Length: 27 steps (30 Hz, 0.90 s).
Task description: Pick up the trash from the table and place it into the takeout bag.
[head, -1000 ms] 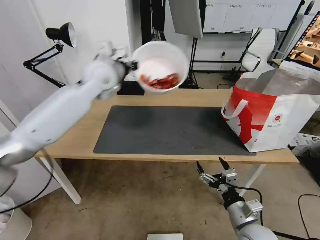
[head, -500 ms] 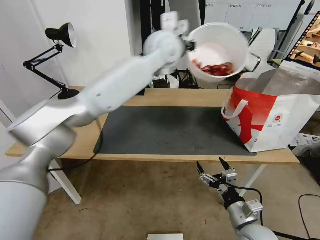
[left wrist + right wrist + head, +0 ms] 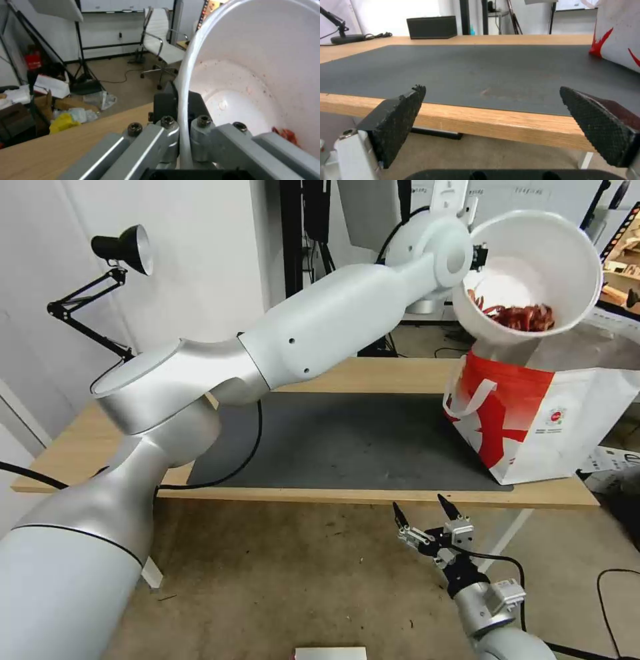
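Left wrist view puts the left gripper (image 3: 181,140) clenched on the rim of the white bowl (image 3: 266,75), one finger inside the wall and one outside. The bowl's inner wall is smeared pink, and a few red scraps (image 3: 285,133) sit low at its edge, mostly cut off by the gripper body. From the head view the bowl (image 3: 533,267) is held high and tilted, mouth toward the camera, with the scraps (image 3: 520,317) heaped on its lower side; it hangs directly over the open top of the takeout bag (image 3: 547,413), and its underside overlaps the bag's rim, so whether they touch cannot be told. The bag stands on the right end of the table (image 3: 373,373), partly on the dark grey mat (image 3: 333,440); its inside is hidden behind the bowl and its own front wall. The right gripper (image 3: 427,513) waits just in front of the table's front edge, jaws spread wide, nothing between them.
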### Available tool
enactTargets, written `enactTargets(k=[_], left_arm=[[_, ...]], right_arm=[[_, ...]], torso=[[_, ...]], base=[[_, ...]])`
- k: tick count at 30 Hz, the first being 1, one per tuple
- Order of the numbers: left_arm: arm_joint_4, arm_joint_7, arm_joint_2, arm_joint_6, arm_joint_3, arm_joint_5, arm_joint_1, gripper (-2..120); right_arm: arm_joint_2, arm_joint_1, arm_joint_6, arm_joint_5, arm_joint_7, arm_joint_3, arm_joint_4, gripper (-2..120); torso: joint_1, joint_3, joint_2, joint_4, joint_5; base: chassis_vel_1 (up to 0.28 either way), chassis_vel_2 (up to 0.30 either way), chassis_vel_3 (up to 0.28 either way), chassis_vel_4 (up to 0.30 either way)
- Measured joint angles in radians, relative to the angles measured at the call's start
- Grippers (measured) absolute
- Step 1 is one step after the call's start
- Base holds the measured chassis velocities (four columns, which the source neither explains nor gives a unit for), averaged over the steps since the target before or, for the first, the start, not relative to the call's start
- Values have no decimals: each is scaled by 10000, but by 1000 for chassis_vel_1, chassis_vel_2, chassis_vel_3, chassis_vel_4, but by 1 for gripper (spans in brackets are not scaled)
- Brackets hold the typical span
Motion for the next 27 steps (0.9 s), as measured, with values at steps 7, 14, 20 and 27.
enactTargets(k=[7, 14, 20, 27], left_arm=[[4, 68, 43, 193, 472, 41, -80, 0], [83, -37, 69, 1556, 736, -56, -283, 0], [46, -145, 79, 2909, 751, -375, -471, 0], [76, -137, 91, 3632, 834, -387, -533, 0]], right_arm=[[0, 0, 0, 0, 0, 0, 0, 100], [0, 0, 0, 0, 0, 0, 0, 100], [0, 0, 0, 0, 0, 0, 0, 100], [0, 0, 0, 0, 0, 0, 0, 100]], torso=[[0, 0, 0, 1, -1], [0, 0, 0, 1, -1], [0, 0, 1, 1, -1], [0, 0, 0, 2, -2]], base=[[0, 0, 0, 0], [0, 0, 0, 0], [0, 0, 0, 0], [0, 0, 0, 0]])
